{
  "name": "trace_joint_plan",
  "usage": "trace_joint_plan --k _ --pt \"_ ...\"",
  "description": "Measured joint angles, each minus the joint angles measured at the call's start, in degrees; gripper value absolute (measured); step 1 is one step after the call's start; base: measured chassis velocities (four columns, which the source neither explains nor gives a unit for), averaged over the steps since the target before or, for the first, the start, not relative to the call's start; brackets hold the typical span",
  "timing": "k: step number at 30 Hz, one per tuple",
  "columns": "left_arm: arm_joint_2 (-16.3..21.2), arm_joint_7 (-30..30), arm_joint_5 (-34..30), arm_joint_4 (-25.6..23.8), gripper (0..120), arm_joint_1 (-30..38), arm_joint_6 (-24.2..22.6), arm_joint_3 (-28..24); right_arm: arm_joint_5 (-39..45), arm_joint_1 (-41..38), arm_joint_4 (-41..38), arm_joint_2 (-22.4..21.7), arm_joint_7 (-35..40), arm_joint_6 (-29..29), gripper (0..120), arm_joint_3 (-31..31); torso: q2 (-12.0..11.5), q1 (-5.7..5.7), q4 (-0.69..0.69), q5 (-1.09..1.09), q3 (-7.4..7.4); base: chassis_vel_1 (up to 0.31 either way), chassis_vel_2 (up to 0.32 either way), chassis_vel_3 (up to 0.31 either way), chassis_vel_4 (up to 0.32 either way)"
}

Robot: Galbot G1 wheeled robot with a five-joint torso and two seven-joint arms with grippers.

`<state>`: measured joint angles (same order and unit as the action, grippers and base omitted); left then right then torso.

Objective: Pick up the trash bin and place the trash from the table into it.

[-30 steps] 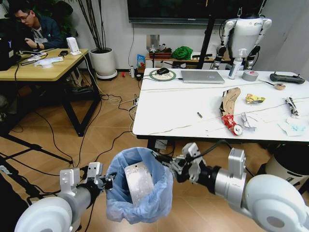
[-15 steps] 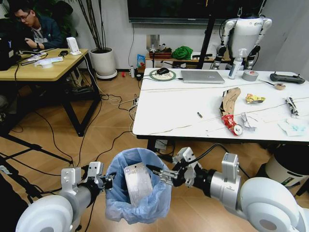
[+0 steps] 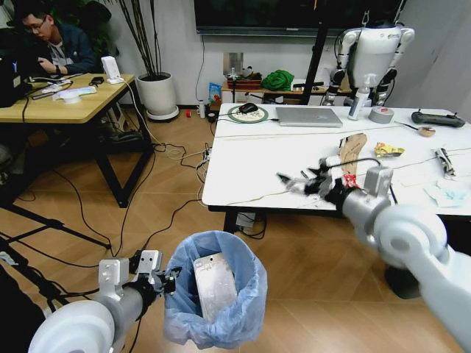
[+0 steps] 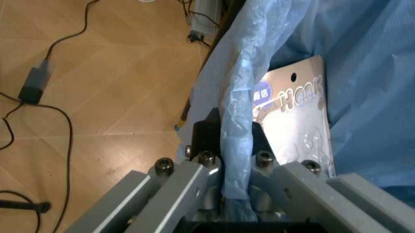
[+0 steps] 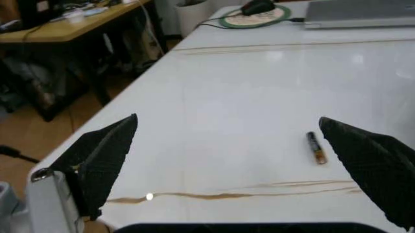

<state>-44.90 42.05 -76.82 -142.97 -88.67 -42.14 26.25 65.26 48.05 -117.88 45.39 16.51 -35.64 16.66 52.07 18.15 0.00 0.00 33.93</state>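
Head view: the left end effector (image 3: pixel 163 280) pinches the rim of the trash bin (image 3: pixel 215 298), held low in front of the white surface (image 3: pixel 257 165); a clear plastic package (image 3: pixel 213 283) stands inside it. The right end effector (image 3: pixel 300 182) hovers over the surface's near part, fingers spread wide and empty.

Left wrist view: the bag's edge (image 4: pixel 237 141) is clamped between the fingers.

Right wrist view: a small battery (image 5: pixel 316 148) lies between the open fingers. Descend squarely and close gently so it cannot roll.

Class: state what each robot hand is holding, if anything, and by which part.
The left hand grips the trash bin by its bag-covered rim. The right hand is open over the table, holding nothing.
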Motion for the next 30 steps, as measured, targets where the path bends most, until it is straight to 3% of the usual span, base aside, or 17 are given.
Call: trace_joint_plan --k 8,15,23,28,30 --pt "0.1 -0.2 0.0 0.3 0 0.5 0.0 -1.1 0.5 -9.4 11.3 3.8 4.5 0.1 100 -7.8 0.0 0.0 0.01 0.01 0.0 0.0 0.0 0.0 0.0" --pt "0.2 -0.2 -0.3 0.2 0 0.6 0.0 -0.7 0.2 -12.4 16.9 5.8 5.3 -0.6 99 -10.7 0.0 0.0 0.01 0.01 0.0 0.0 0.0 0.0 0.0" --pt "-0.1 -0.2 -0.5 -0.1 0 0.3 0.0 -0.2 -2.6 -12.4 20.9 6.1 2.9 -0.8 77 -11.4 0.0 -0.01 0.0 0.0 -0.01 0.0 0.0 0.0 0.0" --pt "-0.1 -0.4 -0.9 -0.2 0 0.8 0.0 -0.1 -3.1 -12.2 21.1 5.8 2.7 -0.8 53 -11.4 0.0 -0.01 0.0 -0.01 -0.01 0.0 0.0 0.0 0.0" --pt "-0.1 -0.5 -0.9 -0.2 0 0.8 0.0 0.0 -3.2 -12.2 21.1 5.7 2.7 -0.8 49 -11.4 0.0 -0.01 0.0 -0.01 -0.01 0.0 0.0 0.0 0.0"
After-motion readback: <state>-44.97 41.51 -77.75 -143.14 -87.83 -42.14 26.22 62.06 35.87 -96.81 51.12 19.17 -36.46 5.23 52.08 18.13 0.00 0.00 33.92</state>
